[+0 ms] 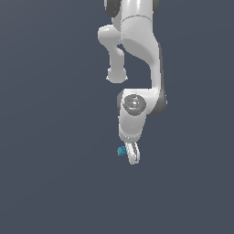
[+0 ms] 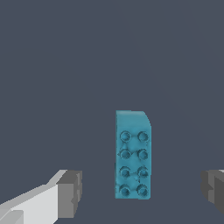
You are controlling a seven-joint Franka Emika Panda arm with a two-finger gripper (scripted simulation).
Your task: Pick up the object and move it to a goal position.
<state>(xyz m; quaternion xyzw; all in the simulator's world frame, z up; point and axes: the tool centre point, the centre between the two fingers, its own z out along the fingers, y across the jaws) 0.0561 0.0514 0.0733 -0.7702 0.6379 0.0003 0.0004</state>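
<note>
The teal-blue studded block lies flat on the dark surface, studs up, between the two grey fingertips of the tool, which stand spread wide with clear gaps on both sides. In the exterior view the block shows just beside the tool at its tip, on the exterior view's left

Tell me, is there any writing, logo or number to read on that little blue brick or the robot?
None. The teal block shows only round studs, no lettering. The white arm, the gripper and the grey floor carry no readable marks in either view.
</note>
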